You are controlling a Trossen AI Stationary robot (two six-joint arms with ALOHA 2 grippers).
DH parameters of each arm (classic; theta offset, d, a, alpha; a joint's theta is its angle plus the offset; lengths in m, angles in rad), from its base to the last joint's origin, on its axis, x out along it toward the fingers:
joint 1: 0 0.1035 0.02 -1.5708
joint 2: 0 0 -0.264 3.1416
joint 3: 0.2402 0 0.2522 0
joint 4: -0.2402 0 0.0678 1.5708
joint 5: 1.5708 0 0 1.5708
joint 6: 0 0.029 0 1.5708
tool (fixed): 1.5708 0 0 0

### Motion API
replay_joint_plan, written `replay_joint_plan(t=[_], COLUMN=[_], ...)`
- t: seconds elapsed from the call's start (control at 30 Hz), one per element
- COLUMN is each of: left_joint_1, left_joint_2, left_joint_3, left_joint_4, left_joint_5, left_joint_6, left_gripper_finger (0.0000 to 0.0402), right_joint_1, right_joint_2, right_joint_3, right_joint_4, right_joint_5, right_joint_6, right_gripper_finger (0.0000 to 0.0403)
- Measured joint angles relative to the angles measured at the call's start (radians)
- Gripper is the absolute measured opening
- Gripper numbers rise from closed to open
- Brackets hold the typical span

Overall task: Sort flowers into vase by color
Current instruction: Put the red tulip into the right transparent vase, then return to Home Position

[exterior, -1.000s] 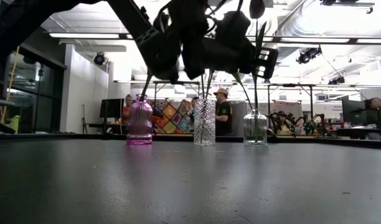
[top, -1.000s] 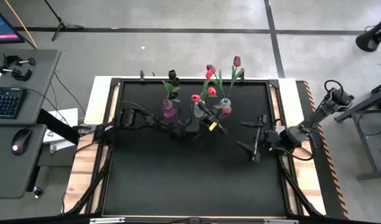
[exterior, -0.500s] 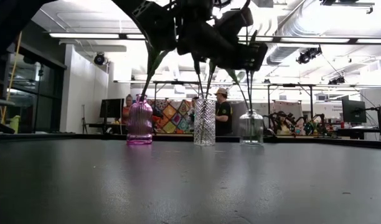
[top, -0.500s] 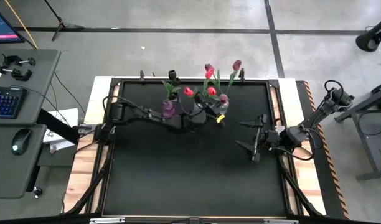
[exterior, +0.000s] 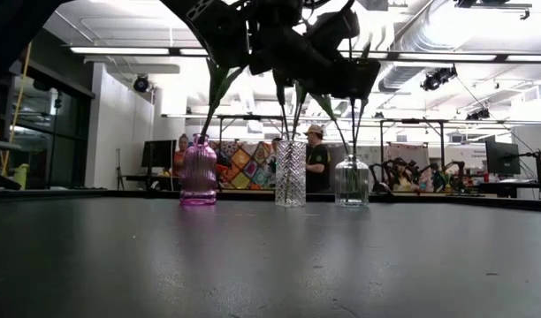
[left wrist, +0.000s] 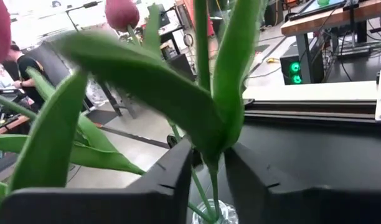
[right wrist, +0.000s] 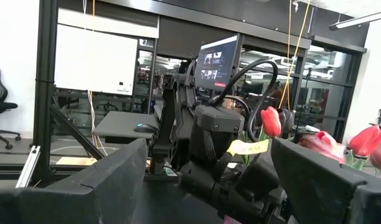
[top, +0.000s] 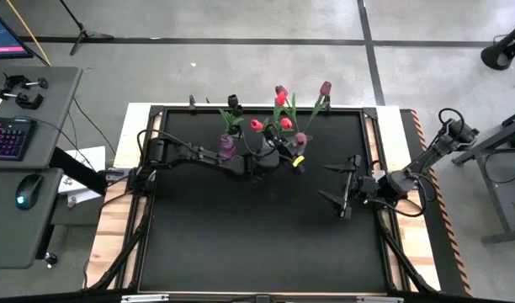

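Observation:
Three vases stand in a row by the far edge: a purple vase [exterior: 198, 172], a cut-glass vase [exterior: 290, 173] and a round clear vase [exterior: 351, 181]. Red tulips [top: 286, 124] and maroon tulips [top: 326, 87] rise above the cut-glass and clear vases. My left gripper [left wrist: 209, 171] is level just above the clear vase [left wrist: 212, 214]. It is slightly open, its fingers either side of a thin green stem [left wrist: 213, 180] that runs down into that vase. The gap is wider than the stem. My right gripper [top: 346, 187] waits wide open at the right.
Broad green leaves [left wrist: 141, 81] crowd the space right in front of my left gripper. The black mat [top: 257, 236] stretches from the vases to the near edge. A side desk with keyboard and mouse [top: 22, 198] stands left of the table.
My left gripper has risen and gone toward the far edge, tipping up until it points level above the clear vase. The clear vase has slid a little toward the cut-glass vase. In the last half second the gripper has kept still.

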Motion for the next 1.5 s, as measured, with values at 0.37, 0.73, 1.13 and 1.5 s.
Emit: replay_joint_plan(t=[0.37,0.73,1.13,1.5], left_joint_1=[-0.035,-0.109,-0.215,-0.416], left_joint_2=[-0.003,-0.041,-0.196,-0.523], left_joint_3=[0.0,-0.001,-0.007,-0.469], left_joint_4=[-0.005,-0.102,-0.761,-0.755], left_joint_5=[0.0,-0.176,-0.176,-0.168], left_joint_6=[-0.022,0.038,-0.293,-0.517], left_gripper_finger=[0.0189,0.0223,0.0223,0.017], right_joint_1=[0.0,0.0,0.0,-0.003], right_joint_2=[0.0,0.0,0.0,0.008], right_joint_3=[0.0,0.0,0.0,0.0], right_joint_4=[-0.008,-0.016,-0.024,-0.076], right_joint_5=[0.0,0.0,-0.008,-0.098], right_joint_6=[0.0,0.003,0.009,0.1], right_gripper_finger=[0.0332,0.0332,0.0332,0.0332])
